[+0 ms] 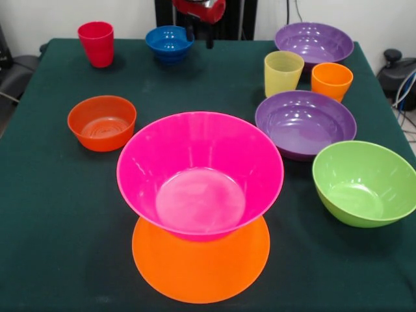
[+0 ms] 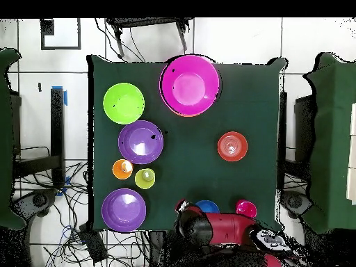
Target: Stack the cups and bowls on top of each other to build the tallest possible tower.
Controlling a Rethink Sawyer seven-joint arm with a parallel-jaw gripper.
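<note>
The table [image 1: 58, 260], under a dark green cloth, carries everything. Largest is the tower [image 1: 200, 214] near the front view's near edge: a large orange bowl [image 1: 201, 270] upturned, rim down, with the hot pink bowl [image 1: 200, 172] sitting upright on its base, mouth up; the pile's long axis is vertical. To its right, near the right edge, a lime green bowl [image 1: 365, 183] stands upright, tipped slightly. Just behind it is a wide purple bowl [image 1: 305, 123], and a second purple bowl [image 1: 314, 43] sits at the far right corner, both mouth up. Left of the tower, a small red-orange bowl [image 1: 102, 122] rests upright, well apart. A small blue bowl [image 1: 169, 43] stands at the far edge, just beside the gripper [image 1: 198, 32]. Between the two purple bowls, a pale yellow cup [image 1: 283, 73] and an orange cup [image 1: 331, 80] stand upright side by side. A red cup [image 1: 96, 43] stands upright at the far left corner. The gripper hangs low at the far edge; it is parted.
</note>
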